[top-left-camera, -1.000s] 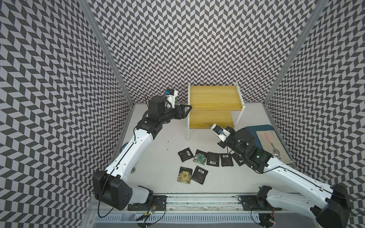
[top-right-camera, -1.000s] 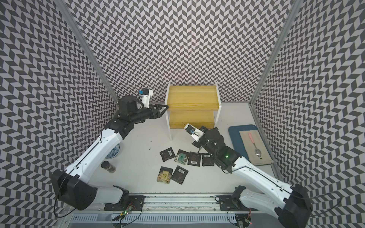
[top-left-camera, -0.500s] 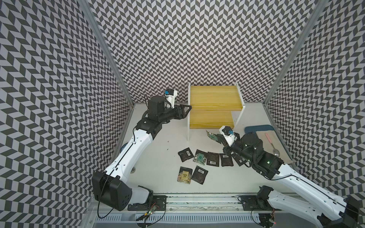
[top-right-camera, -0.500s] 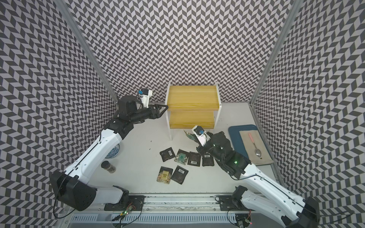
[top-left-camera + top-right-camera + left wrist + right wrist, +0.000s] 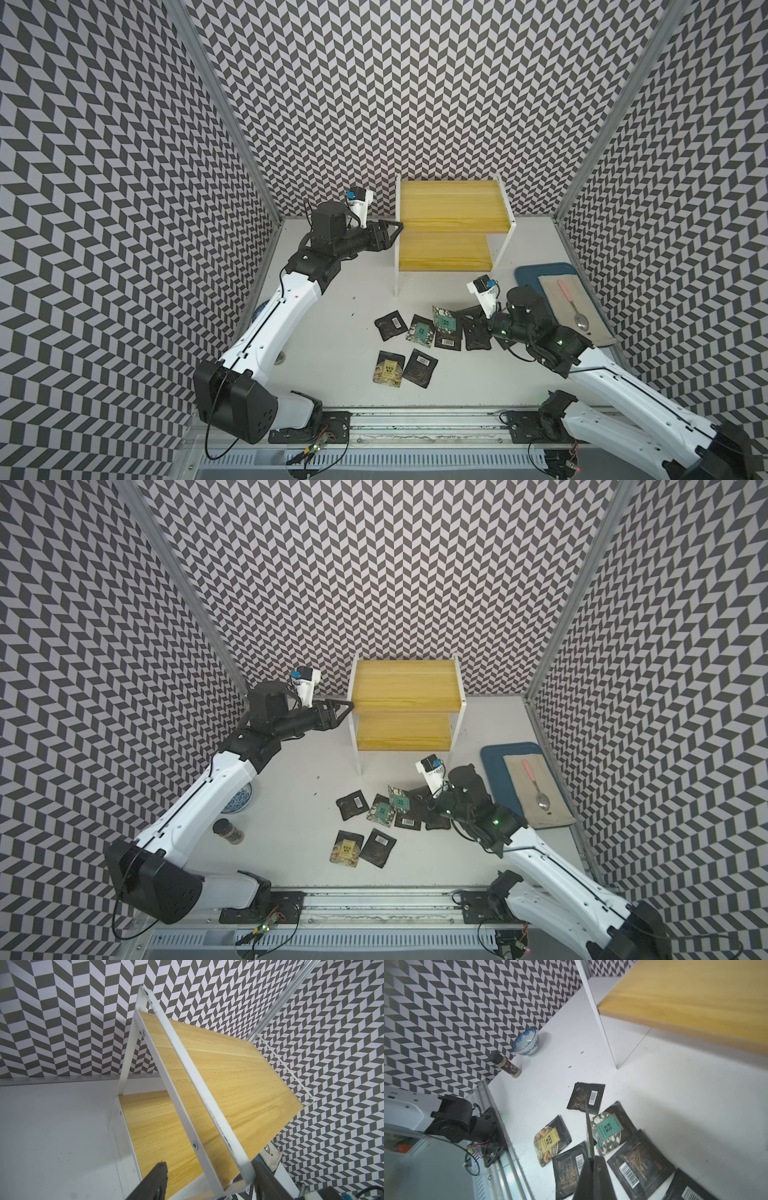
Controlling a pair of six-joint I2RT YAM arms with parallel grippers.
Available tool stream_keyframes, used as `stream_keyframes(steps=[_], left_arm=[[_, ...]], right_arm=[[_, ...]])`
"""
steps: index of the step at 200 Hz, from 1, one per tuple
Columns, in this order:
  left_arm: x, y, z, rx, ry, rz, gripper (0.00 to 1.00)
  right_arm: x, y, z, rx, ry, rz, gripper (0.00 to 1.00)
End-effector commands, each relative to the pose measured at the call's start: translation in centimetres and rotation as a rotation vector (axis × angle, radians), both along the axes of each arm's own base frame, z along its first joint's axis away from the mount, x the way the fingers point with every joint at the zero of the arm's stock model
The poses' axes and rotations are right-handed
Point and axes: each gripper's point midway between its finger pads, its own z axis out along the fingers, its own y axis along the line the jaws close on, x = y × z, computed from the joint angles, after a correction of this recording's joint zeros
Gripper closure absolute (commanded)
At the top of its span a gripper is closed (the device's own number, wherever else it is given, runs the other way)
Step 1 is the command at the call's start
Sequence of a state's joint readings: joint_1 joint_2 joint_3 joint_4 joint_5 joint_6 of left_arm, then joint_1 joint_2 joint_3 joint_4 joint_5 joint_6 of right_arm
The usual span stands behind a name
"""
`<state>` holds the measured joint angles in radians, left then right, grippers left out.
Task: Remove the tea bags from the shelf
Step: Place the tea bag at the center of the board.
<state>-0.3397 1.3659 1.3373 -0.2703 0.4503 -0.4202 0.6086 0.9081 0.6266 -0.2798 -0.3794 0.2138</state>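
Above the scattered sachets (image 5: 424, 367), right fingers (image 5: 600, 1178) pinch a tea bag (image 5: 444, 321) edge-on — seemingly green-faced — left fingers (image 5: 158, 1180) apart.

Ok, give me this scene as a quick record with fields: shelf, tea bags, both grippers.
shelf: both boards bare
loose tea bags: at least six, lying flat in front of shelf
held tea bag: green-patterned, edge pinched, over the others
right gripper: shut on held tea bag
left gripper: open, straddling shelf's white side frame
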Motion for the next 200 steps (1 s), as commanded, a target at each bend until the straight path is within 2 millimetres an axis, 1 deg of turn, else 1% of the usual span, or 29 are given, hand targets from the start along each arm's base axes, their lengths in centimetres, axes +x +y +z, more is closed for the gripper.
stream_keyframes(steps=[1,9,19,50,60,70,87,109,128,145,200], left_arm=[[-0.1,0.9,0.3,0.009,0.000,0.027,0.33],[-0.1,0.9,0.3,0.009,0.001,0.028,0.33],[-0.1,0.9,0.3,0.009,0.000,0.027,0.33],[0.0,0.9,0.1,0.010,0.005,0.026,0.33],[0.1,0.8,0.0,0.010,0.006,0.025,0.33],[0.1,0.8,0.0,0.009,0.007,0.025,0.33],[0.1,0.8,-0.2,0.009,0.010,0.024,0.33],[0.1,0.8,-0.2,0.009,0.011,0.022,0.33],[0.1,0.9,-0.2,0.010,0.010,0.026,0.33],[0.1,0.8,-0.3,0.010,0.011,0.025,0.33],[0.1,0.8,-0.5,0.010,0.016,0.025,0.33]], right_arm=[[-1.2,0.7,-0.5,0.063,0.125,0.036,0.97],[-1.4,0.8,-0.8,0.072,0.157,0.041,0.97],[-1.4,0.7,-1.7,0.064,0.203,0.026,0.97],[-2.4,0.3,-5.2,0.025,0.378,0.011,0.98],[-2.7,0.2,-5.9,0.024,0.411,-0.003,0.99],[-2.5,-0.3,-6.6,0.011,0.420,-0.040,0.99],[-2.4,-0.9,-7.0,0.013,0.437,-0.073,0.98],[-3.1,-0.9,-7.2,0.038,0.471,-0.060,0.98],[-3.7,-1.5,-8.2,0.021,0.501,-0.079,0.98],[-4.1,-1.5,-9.0,0.027,0.523,-0.081,0.98],[-4.1,-2.3,-11.2,-0.002,0.546,-0.127,0.96]])
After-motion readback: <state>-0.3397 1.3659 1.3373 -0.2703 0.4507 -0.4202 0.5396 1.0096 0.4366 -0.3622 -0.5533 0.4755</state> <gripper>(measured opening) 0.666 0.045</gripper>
